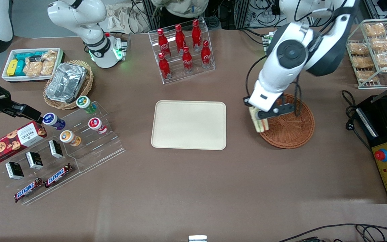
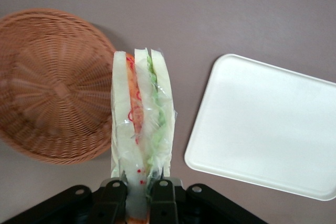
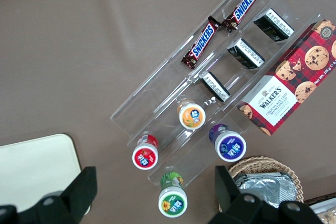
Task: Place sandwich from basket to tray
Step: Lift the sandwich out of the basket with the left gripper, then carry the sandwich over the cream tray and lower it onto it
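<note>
My left gripper (image 1: 259,116) is shut on the sandwich (image 1: 260,121), a wrapped wedge of white bread with orange and green filling, and holds it in the air over the basket's rim on the side toward the tray. In the left wrist view the sandwich (image 2: 140,119) stands between the two black fingers (image 2: 164,200), with the gripper (image 2: 139,195) clamped on its lower end. The reddish-brown wicker basket (image 1: 292,129) is empty, and the same basket (image 2: 50,85) shows beside the sandwich. The cream tray (image 1: 189,124) lies flat and bare, and that tray (image 2: 268,124) appears close by in the wrist view.
A clear rack of red cola bottles (image 1: 183,47) stands farther from the camera than the tray. A wire rack of bagged pastries (image 1: 376,50) and a black control box (image 1: 386,168) sit at the working arm's end. Snack displays (image 1: 62,141) and a foil container (image 1: 66,82) lie toward the parked arm's end.
</note>
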